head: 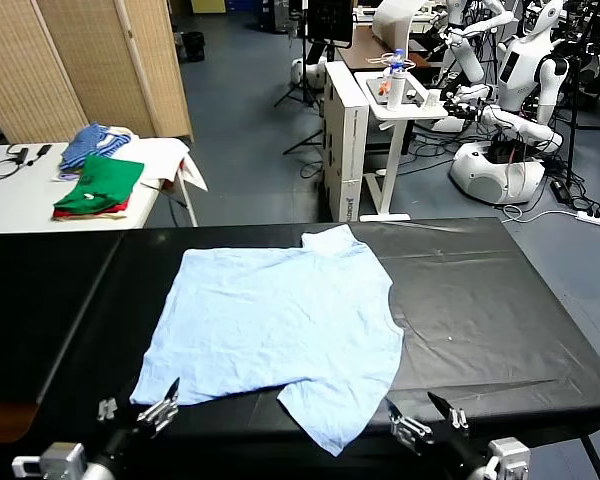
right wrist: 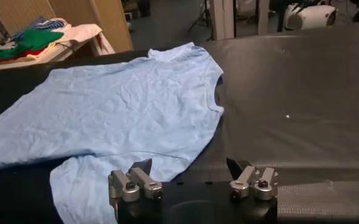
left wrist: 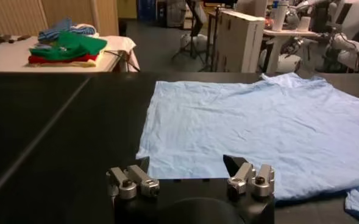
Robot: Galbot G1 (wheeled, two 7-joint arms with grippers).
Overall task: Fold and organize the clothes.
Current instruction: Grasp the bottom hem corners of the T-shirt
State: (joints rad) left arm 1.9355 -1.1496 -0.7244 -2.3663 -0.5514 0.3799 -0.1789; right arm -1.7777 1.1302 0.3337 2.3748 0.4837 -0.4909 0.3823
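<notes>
1. Head view: the pale blue T-shirt (head: 280,320) lies spread flat near the middle of the black worktop (head: 500,290), with one sleeve hanging toward the near edge and the other at the far side. The left hand (head: 138,412) waits at the near-left corner of the shirt and the right hand (head: 422,418) at the near right; both are spread wide and empty.

2. Left wrist view: the left hand (left wrist: 190,176) sits just short of the shirt's near hem (left wrist: 185,173). The cloth looks thin, wrinkled and limp, so it should be light, sag when lifted and drag on the worktop. A corner or hem edge seems the best hold.

3. Right wrist view: the right hand (right wrist: 191,178) faces the near sleeve (right wrist: 81,182) and the side seam. I would pinch at the sleeve edge, since the flat middle offers no grip.
</notes>
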